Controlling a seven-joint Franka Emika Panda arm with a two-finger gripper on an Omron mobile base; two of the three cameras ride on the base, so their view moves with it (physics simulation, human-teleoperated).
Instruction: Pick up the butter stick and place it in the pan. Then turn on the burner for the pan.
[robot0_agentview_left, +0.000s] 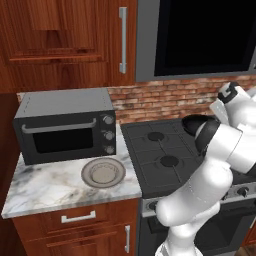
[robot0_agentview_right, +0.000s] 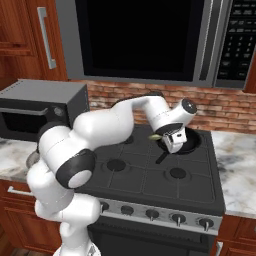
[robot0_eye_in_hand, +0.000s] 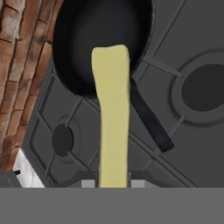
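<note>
Setting: kitchen with brick backsplash; black stove (robot0_agentview_right: 150, 175) set in a marble worktop (robot0_agentview_left: 50, 185).
Pan (robot0_eye_in_hand: 87, 39): on the stove's back burner, handle (robot0_eye_in_hand: 148, 120) pointing toward the stove's front.
Butter stick (robot0_eye_in_hand: 113, 113): pinched in the jaws, raised above the stove, its far end over the pan's inside.
Gripper (robot0_agentview_right: 167, 140): jaws closed on the butter stick, just beside the pan.
Plate (robot0_agentview_left: 103, 173): on the worktop left of the stove, before the toaster oven (robot0_agentview_left: 65, 125).

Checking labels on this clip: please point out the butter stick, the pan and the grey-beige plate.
butter stick (robot0_eye_in_hand: 111, 118), hand view, middle of the bar.
pan (robot0_eye_in_hand: 83, 39), hand view, bare black floor of the bowl.
plate (robot0_agentview_left: 103, 173), left base view, centre of the dish.
</note>
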